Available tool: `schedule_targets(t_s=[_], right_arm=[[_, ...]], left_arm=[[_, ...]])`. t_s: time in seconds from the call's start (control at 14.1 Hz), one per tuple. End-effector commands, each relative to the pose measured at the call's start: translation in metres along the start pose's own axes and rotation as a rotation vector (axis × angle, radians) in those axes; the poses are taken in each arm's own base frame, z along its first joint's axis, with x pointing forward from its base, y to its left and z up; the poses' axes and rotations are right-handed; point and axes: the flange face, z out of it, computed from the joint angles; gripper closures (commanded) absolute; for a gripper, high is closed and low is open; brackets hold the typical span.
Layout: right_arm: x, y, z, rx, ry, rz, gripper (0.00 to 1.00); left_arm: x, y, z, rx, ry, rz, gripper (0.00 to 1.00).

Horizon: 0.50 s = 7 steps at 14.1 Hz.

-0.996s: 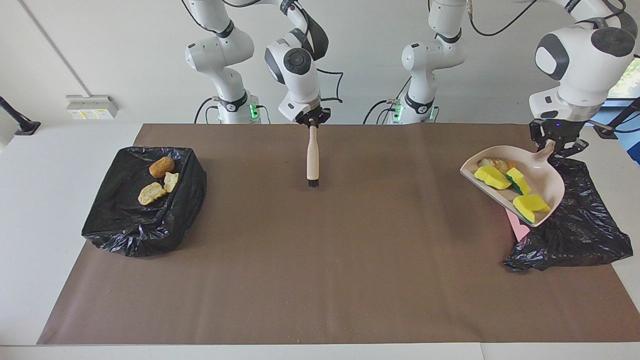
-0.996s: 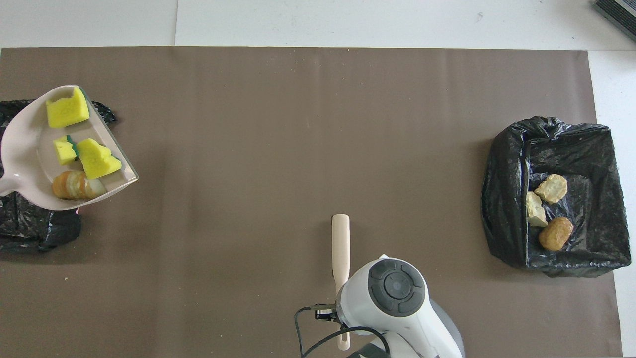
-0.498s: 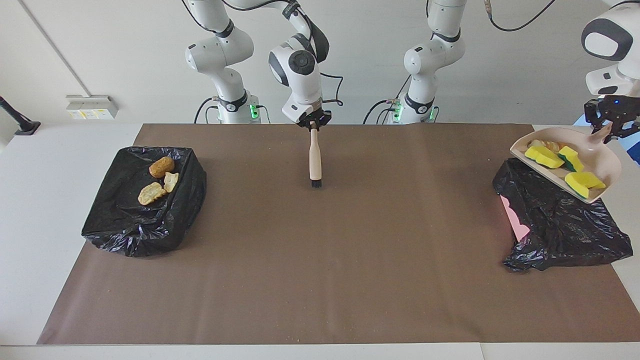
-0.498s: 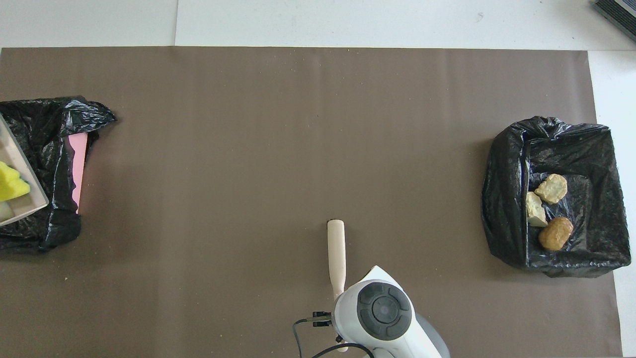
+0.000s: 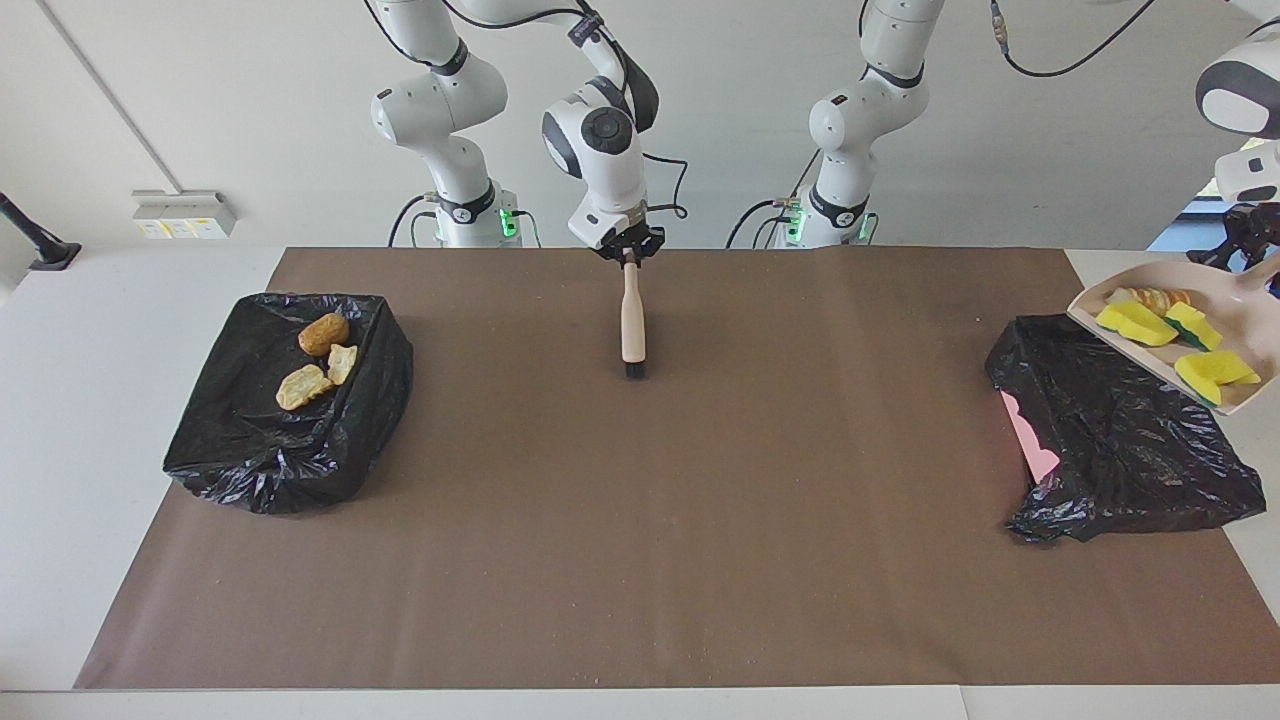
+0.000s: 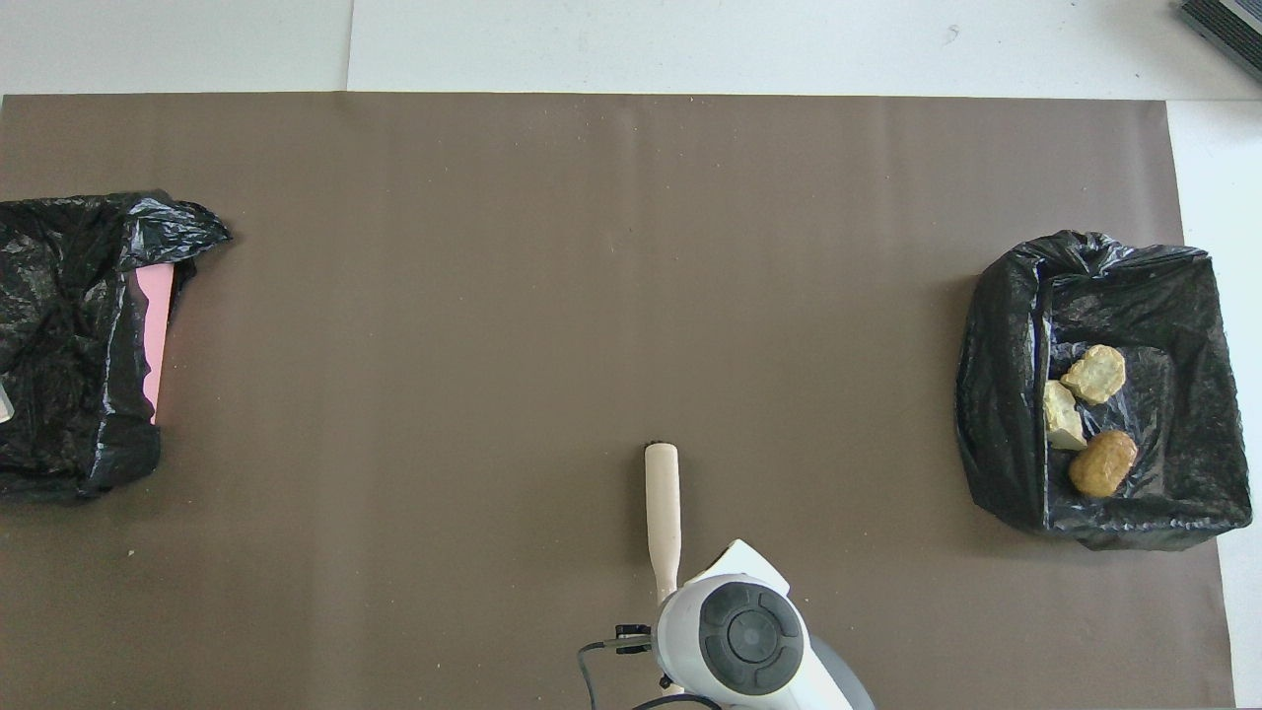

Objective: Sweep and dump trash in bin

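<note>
Several yellow sponge scraps (image 5: 1140,323) and bread lumps (image 5: 1150,297) ride in the dustpan (image 5: 1240,335) at the frame's right edge, above the black-bagged bin (image 5: 1120,430) — left pincer (image 5: 1262,262) clamped on its handle. Light, soft, prone to sliding. Right pincer (image 5: 628,255) grips the brush (image 5: 632,325) — upper centre.

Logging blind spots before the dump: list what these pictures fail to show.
- Left gripper: at the facing view's edge, fingers on the dustpan handle cut off; both lie outside the overhead view.
- Yellow sponge pieces and bread-like lump: on the dustpan, facing view only.
- Pink bin: black bag covers it, inside unseen.
- Right gripper: in the overhead view its own arm hides its hold on the brush.
</note>
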Motion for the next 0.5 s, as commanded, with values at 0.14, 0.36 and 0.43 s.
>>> schedule_targets(t_s=[0.14,0.36,0.43], right_arm=[[0.004,-0.004,0.005,-0.021,0.004,0.004,0.21],[0.003,-0.012,-0.009,-0.024,0.000,-0.014,0.00],[0.004,-0.015,-0.016,-0.023,-0.004,-0.016,0.00]], left_arm=[[0.000,0.000,0.016,0.007,-0.157,0.093,1.00],[0.001,0.002,0.024,-0.008,-0.212,0.105,1.00],[0.003,0.002,0.022,-0.007,-0.236,0.096,1.00]])
